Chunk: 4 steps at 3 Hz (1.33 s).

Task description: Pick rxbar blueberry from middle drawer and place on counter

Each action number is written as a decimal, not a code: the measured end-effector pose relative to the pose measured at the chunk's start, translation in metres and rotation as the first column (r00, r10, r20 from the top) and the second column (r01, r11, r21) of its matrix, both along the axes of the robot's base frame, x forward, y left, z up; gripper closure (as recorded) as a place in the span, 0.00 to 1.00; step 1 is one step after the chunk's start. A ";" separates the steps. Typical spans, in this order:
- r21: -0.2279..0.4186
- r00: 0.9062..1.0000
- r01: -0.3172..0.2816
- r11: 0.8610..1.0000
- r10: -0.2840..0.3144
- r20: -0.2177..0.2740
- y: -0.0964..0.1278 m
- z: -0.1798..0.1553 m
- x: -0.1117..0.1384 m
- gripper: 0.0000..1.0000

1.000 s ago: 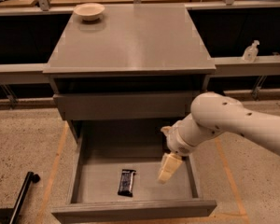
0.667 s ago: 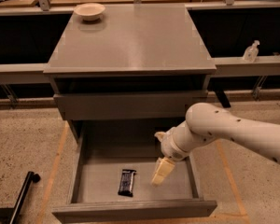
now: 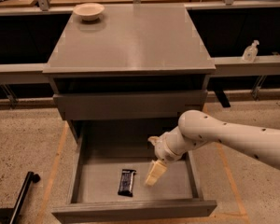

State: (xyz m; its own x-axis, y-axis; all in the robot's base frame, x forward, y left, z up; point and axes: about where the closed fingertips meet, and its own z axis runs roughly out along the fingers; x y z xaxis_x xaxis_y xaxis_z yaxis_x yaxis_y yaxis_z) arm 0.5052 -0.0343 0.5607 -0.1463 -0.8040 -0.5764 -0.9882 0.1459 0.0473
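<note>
Dark snack bar [image 3: 126,182] flat on the floor of the open middle drawer [image 3: 130,209], lower centre of the frame. Just right of it, not touching, the pale claw [image 3: 153,172], pointing down inside the drawer; wide open. Above, a shallower drawer front [image 3: 130,104]. On the grey worktop [image 3: 135,41], at its upper left corner, a pale bowl [image 3: 88,10].

The gripper [image 3: 151,177], smooth cream plastic perhaps, hangs in the matt grey middle drawer [image 3: 130,210]; above it, the counter [image 3: 130,45] looks slightly glossy.
</note>
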 end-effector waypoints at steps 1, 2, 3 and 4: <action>0.023 1.000 0.025 0.999 -0.025 -0.003 0.001 -0.006 0.000 0.00; 0.079 1.000 0.018 0.997 -0.020 0.023 0.019 -0.015 0.018 0.00; 0.133 1.000 -0.003 0.991 0.000 0.028 0.042 -0.037 0.039 0.00; 0.140 1.000 -0.012 0.990 0.011 0.006 0.061 -0.072 0.049 0.00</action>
